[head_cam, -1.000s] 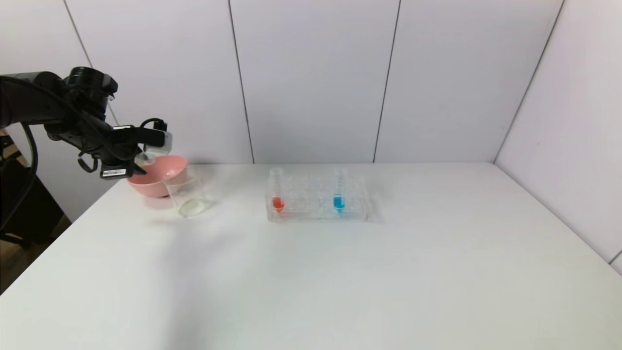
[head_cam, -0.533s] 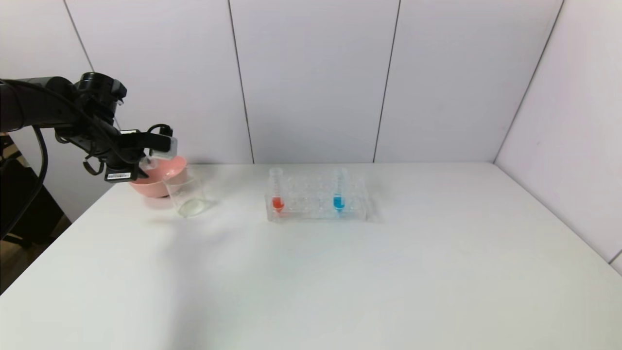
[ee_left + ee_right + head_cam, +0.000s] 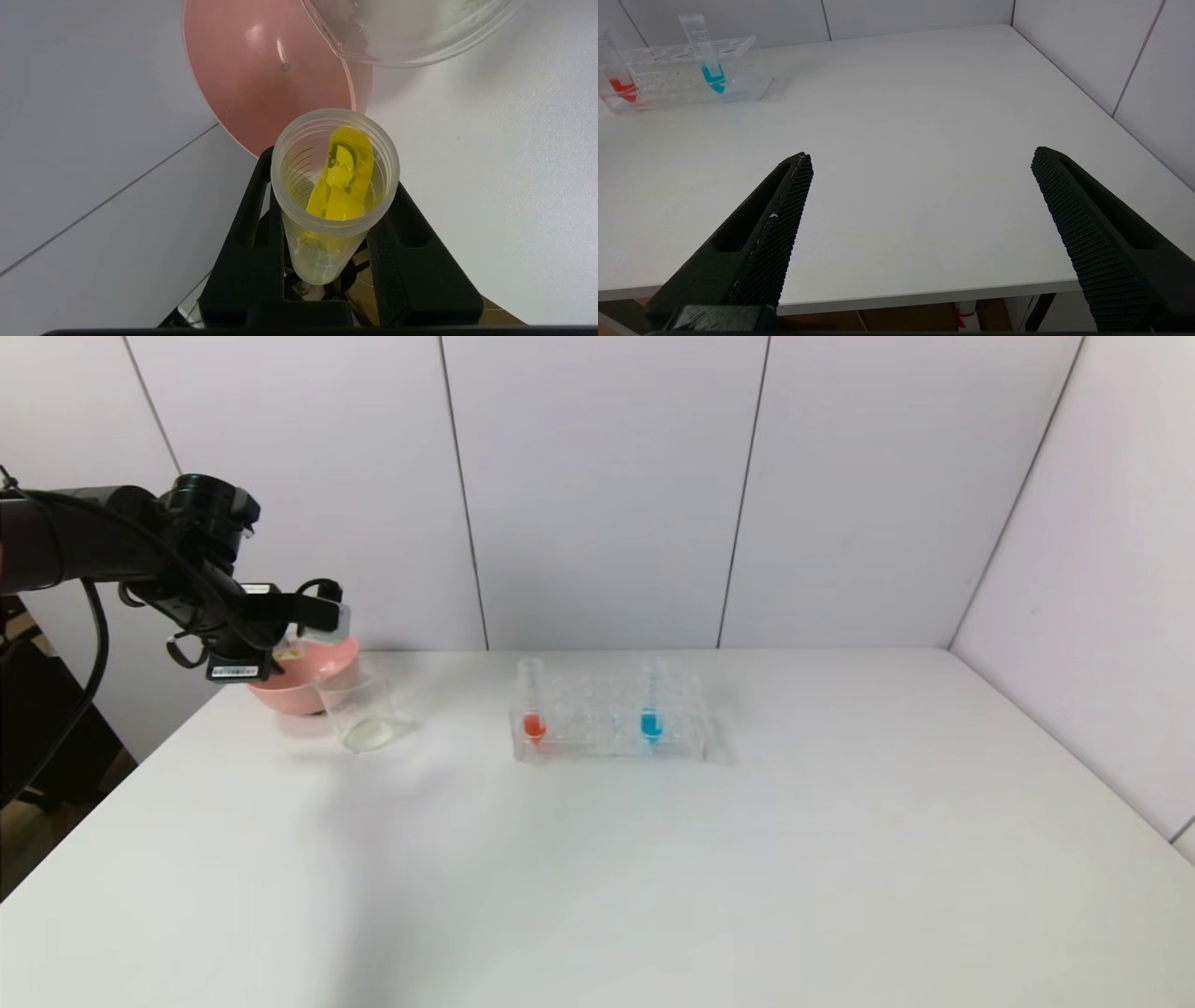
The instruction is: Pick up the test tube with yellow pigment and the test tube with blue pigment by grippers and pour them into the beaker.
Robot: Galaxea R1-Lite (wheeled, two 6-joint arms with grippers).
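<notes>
My left gripper (image 3: 294, 649) (image 3: 327, 205) is shut on the test tube with yellow pigment (image 3: 334, 186), held tilted over the pink bowl's near rim, just left of the beaker (image 3: 357, 711) (image 3: 411, 32). Yellow liquid lies along the tube's inside wall near its mouth. The beaker stands on the table, with a faint pale film at its bottom. The test tube with blue pigment (image 3: 651, 702) (image 3: 710, 58) stands upright in the clear rack (image 3: 607, 719). My right gripper (image 3: 920, 163) is open and empty above the table's near right edge; it does not show in the head view.
A pink bowl (image 3: 303, 677) (image 3: 266, 70) sits right behind the beaker at the table's back left. A tube with red-orange liquid (image 3: 532, 700) stands at the rack's left end. White wall panels close off the back and right sides.
My left arm has barely shifted with the yellow tube, keeping it over the bowl's rim beside the beaker. Rack, beaker and bowl have not moved.
</notes>
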